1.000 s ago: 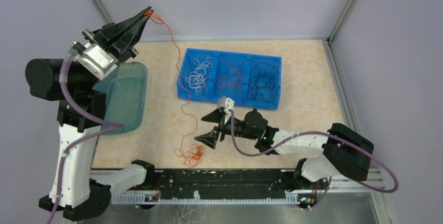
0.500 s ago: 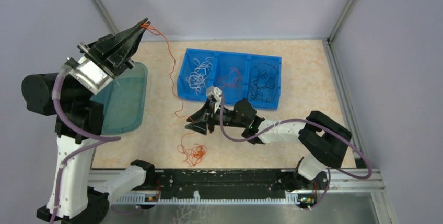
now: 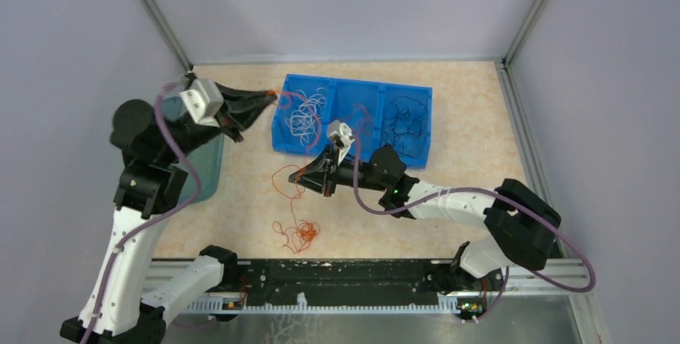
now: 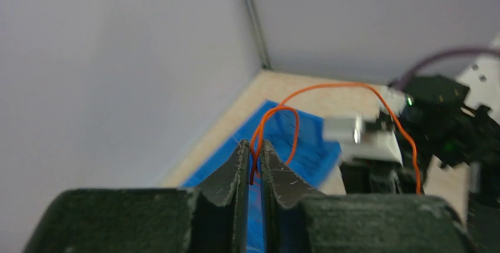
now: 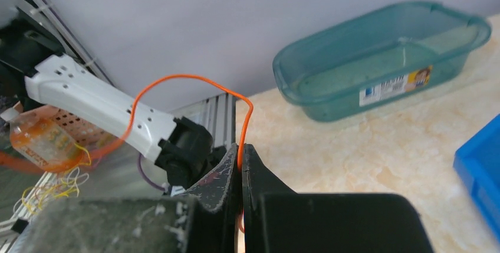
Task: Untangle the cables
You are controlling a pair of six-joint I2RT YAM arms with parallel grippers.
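Note:
One long orange cable (image 3: 282, 200) runs from a small tangle (image 3: 298, 236) on the table up to my right gripper (image 3: 298, 176), which is shut on it; the right wrist view shows the strand pinched at the fingertips (image 5: 241, 147) and looping away above them (image 5: 194, 78). My left gripper (image 3: 271, 100) hovers at the left edge of the blue bin (image 3: 353, 83). Its jaws (image 4: 253, 145) stand a narrow slit apart, with the cable's end (image 4: 253, 167) lying loosely in the gap. In the bin lie white cables (image 3: 305, 115), red cables (image 3: 357, 119) and black cables (image 3: 405, 123), each in its own compartment.
A teal plastic tub (image 3: 210, 163) stands on the left of the table, partly under my left arm, and shows in the right wrist view (image 5: 377, 58). Grey walls close in the back and both sides. The arm bases and a black rail run along the near edge.
My left arm has swung down from high up to the bin's left edge and its jaws have parted slightly. My right gripper has moved up and left and closed on the orange cable.

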